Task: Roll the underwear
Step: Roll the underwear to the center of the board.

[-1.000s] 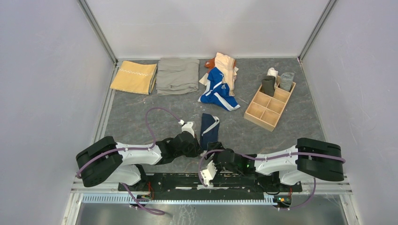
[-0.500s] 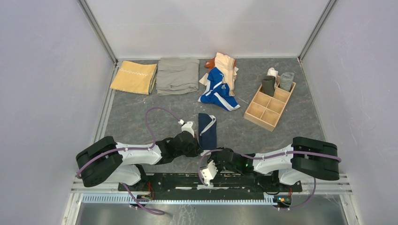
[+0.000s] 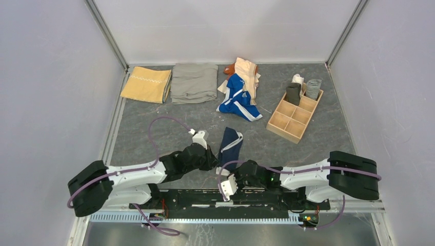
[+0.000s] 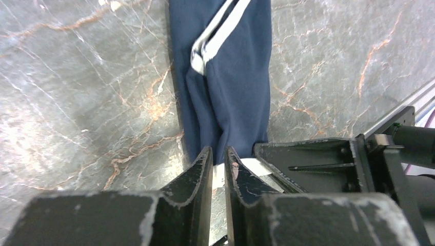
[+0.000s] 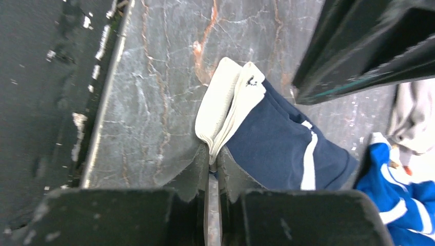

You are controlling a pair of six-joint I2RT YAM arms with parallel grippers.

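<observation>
The navy underwear (image 3: 231, 143) with white trim lies lengthwise on the grey table, just in front of both arms. Its white waistband (image 5: 225, 102) is at the near end. My right gripper (image 5: 213, 151) is shut on the waistband's folded edge, low at the table. My left gripper (image 4: 219, 154) stands right beside it, jaws nearly together just above the same near end, and the navy cloth (image 4: 231, 77) bunches toward its tips. From above, the left gripper (image 3: 213, 164) and the right gripper (image 3: 225, 170) meet at the near end.
A heap of bright blue and peach pieces (image 3: 240, 89) lies at the back centre. A folded mustard cloth (image 3: 146, 84) and a grey-khaki cloth (image 3: 194, 82) lie back left. A wooden divider tray (image 3: 295, 120) at the right holds rolled pieces in its far cells.
The right gripper's jaws have shut on the waistband. The left arm has risen a little. The underwear's near end is drawn together and the piece now slants to the right.
</observation>
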